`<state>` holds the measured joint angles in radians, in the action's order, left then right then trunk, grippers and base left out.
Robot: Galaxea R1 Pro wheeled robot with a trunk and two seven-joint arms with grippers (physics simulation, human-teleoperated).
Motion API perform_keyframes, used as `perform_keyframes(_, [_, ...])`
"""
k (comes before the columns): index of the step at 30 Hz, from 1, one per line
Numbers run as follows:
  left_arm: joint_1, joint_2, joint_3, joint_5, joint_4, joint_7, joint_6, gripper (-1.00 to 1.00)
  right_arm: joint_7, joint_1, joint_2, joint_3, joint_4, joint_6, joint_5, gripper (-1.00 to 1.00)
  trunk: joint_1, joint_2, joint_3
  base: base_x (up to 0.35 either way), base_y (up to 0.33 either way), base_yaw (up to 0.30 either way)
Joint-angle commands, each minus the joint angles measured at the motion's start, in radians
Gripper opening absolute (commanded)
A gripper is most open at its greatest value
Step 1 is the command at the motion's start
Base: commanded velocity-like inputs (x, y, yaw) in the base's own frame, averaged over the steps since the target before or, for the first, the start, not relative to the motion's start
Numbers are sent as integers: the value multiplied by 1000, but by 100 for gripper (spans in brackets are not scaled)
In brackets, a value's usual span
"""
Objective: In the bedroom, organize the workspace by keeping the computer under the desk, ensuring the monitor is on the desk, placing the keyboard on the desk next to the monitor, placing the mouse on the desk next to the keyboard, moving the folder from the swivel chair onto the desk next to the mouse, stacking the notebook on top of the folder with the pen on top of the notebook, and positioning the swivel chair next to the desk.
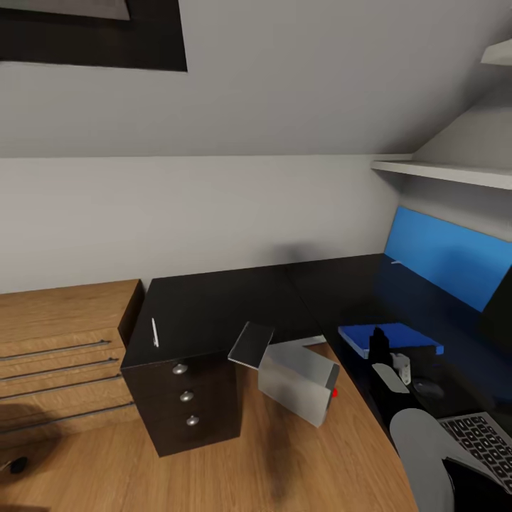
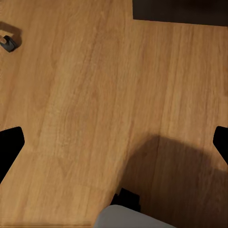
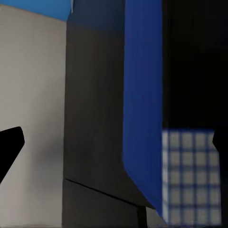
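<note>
Presently, head view: the table [image 1: 213, 306] with its glossy black top fills the corner, its drawer block with round silver knobs facing the floor. The right pincer [image 1: 384, 348] stands over the blue folder [image 1: 409, 334], which lies flat on the table; the mouse [image 1: 428, 387] sits just nearer the robot than the pincer, and the keyboard [image 1: 483, 441] lies nearer still. A thin white pen [image 1: 154, 332] rests on the table's far wing, well apart from the pincer. A grey box with an open flap [image 1: 295, 380], probably the computer, sits tilted on the floor beside the drawers. The notebook cannot be identified. The pincer does not grip the folder.

Left wrist view: the left pincer's fingertips [image 2: 9, 147] stand wide apart over the oak floor [image 2: 85, 95], holding nothing.

Right wrist view: the right pincer's fingertips [image 3: 9, 147] stand apart; the folder's blue face fills the space just ahead, beside a checkered patch.

Advice: judged as placing the folder, once it is gripped keep it flat, square it beside the mouse, then release only once it rests.

No brand, label or legible writing appears; key lettering is too small.
</note>
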<state>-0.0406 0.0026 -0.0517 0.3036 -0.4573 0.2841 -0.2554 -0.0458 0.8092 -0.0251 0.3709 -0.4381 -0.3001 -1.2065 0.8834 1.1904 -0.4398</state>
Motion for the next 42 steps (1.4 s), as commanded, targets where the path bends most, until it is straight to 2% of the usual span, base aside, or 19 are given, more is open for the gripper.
perform_keyframes(1, [0, 0, -5, 6, 0, 6, -4, 100, -5, 1, 0, 0, 1, -2, -7, 100, 0, 1, -1, -44, 0, 0])
perform_keyframes(16, [-1, 0, -5, 6, 0, 6, -4, 100, -6, 1, 5, -1, 0, -3, -2, 100, 0, 1, -1, -5, 0, 0])
perform_keyframes(23, [-1, 0, -5, 6, 2, 6, -4, 100, -48, -2, 21, -7, -5, -6, 48, 100, 0, 1, -1, 0, 0, 0])
perform_keyframes(25, [-1, 0, -5, 6, 3, 6, -3, 100, -67, -5, 52, -14, -17, -8, 78, 100, 0, 1, -1, 0, 0, 0])
perform_keyframes(26, [-1, 0, -5, 6, 3, 6, -3, 100, -71, -6, 60, -15, -21, -8, 89, 100, 0, 1, -1, 0, 0, 0])
perform_keyframes(28, [-1, 0, -6, 6, 4, 7, -4, 100, -87, -32, 106, -21, -44, -11, 207, 100, 0, 1, -1, 0, 0, 0])
perform_keyframes(30, [-1, 0, -7, 6, 4, 6, -4, 100, -89, -37, 124, -22, -45, -10, 263, 100, 0, 1, -1, 0, 0, 0])
perform_keyframes(34, [-1, 0, -8, 5, 4, 6, -4, 100, -90, -40, 154, -28, -36, -4, 339, 100, 0, 1, -1, 0, 0, 0])
perform_keyframes(37, [-1, 0, -8, 5, 4, 6, -4, 100, -91, -42, 167, -63, -9, -2, 355, 100, 0, 1, -1, 0, 0, 0])
perform_keyframes(42, [0, 0, -8, 5, 4, 6, -5, 100, -90, -42, 174, -164, 54, 20, 361, 100, 0, 1, -1, 0, 0, 0])
